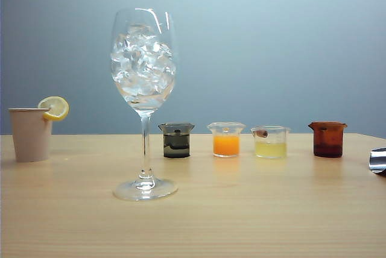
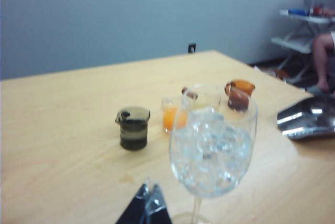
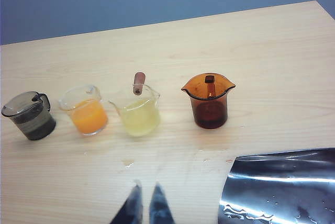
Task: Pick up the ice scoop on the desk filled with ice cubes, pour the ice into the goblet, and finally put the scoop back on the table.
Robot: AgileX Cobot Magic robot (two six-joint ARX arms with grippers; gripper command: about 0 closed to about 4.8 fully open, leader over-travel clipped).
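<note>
The right claw (image 3: 145,205) hangs above the desk (image 3: 272,51), its tips a narrow slit apart and holding nothing. The ice scoop (image 3: 280,187) lies on the desk just beside it, cut off by the frame's edge. The left claw (image 2: 148,207) hovers with tips together, empty, close beside the goblet (image 2: 212,150), which stands full of ice cubes (image 2: 209,145). Only the tips of each claw show, blurred.

Left tool (image 2: 148,205): dark pointed fingers, 1 glassy and pale. Right tool (image 3: 145,206): 2 dark tapered tips.
</note>
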